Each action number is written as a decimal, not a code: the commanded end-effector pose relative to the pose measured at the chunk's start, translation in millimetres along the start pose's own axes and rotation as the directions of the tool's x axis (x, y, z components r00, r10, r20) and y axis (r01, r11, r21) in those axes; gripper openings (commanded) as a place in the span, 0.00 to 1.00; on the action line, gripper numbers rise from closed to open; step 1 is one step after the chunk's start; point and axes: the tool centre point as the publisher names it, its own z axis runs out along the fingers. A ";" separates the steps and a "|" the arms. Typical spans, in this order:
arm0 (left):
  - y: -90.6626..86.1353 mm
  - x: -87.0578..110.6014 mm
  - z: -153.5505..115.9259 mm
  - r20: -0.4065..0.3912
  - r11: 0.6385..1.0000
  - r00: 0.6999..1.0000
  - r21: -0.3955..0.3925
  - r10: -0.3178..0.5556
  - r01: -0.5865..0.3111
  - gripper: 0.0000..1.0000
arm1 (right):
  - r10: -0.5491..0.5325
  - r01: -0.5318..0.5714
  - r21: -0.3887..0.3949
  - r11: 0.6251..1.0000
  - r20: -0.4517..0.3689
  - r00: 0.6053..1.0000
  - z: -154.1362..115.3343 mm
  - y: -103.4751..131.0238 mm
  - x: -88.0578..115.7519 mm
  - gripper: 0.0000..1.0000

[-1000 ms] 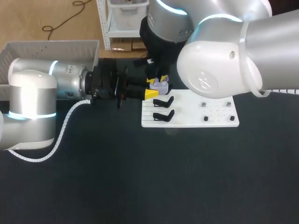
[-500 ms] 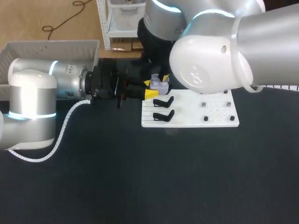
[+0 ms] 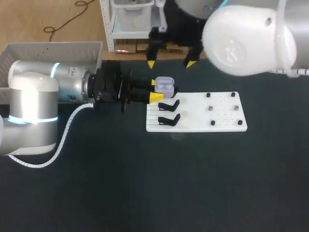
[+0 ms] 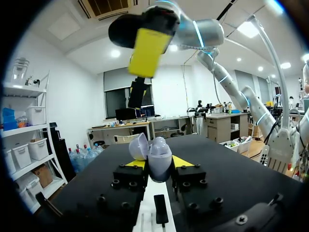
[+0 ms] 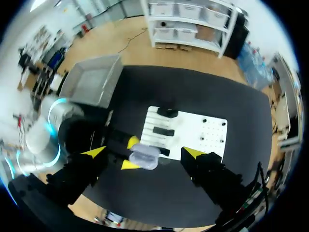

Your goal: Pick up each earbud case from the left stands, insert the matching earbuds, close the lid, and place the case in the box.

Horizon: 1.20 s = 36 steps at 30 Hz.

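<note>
My left claw (image 3: 155,90) grips the open earbud case (image 3: 164,86) at the white board's (image 3: 222,123) far-left corner, earbuds apparently seated, my right claw (image 3: 171,63) spread wide above; closing the lid and placing it in the box (image 3: 53,45) are left.

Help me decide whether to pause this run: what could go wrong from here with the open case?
1. The earbud case sits open in the left gripper, gripped at its base; pressing the lid shut may tilt it.
2. The right gripper hangs open near it; an off-centre descent could hit the left fingers.
3. The stands lie close beside the case; it might snag on the way to the box.
</note>
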 end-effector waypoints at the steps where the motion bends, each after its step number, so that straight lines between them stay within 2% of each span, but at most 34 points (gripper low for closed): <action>1: -1.3 0.2 0.0 0.001 1.000 1.000 -0.004 0.002 -0.002 0.00 | 0.074 -0.074 0.016 0.997 -0.013 0.997 16.4 -12.0 -16.4 1.00; 7: -1.3 0.2 0.0 0.001 1.000 1.000 -0.004 0.002 -0.002 0.00 | 0.145 -0.139 0.075 0.987 -0.079 0.986 47.0 -30.7 -25.7 1.00; 12: -1.3 0.2 0.0 0.001 1.000 1.000 -0.004 0.002 -0.002 0.00 | 0.149 -0.138 0.094 0.986 -0.120 0.982 58.9 -36.7 -15.6 1.00; 21: -1.3 0.2 0.0 0.001 1.000 1.000 -0.004 0.002 -0.002 0.00 | 0.138 -0.120 0.113 0.986 -0.165 0.977 52.2 -40.3 7.3 1.00; 31: -1.3 0.2 0.0 0.001 1.000 1.000 -0.004 0.002 -0.002 0.00 | 0.133 -0.114 0.098 0.989 -0.208 0.969 43.3 -38.2 25.6 1.00; 33: -1.3 0.2 0.0 0.001 1.000 1.000 -0.004 0.002 -0.002 0.00 | 0.126 -0.110 0.097 0.989 -0.174 0.977 40.3 -37.5 25.7 1.00; 36: -1.3 0.2 0.0 0.001 1.000 1.000 -0.004 0.002 -0.002 0.00 | 0.101 -0.100 0.050 0.994 -0.022 0.995 19.5 -36.6 22.5 1.00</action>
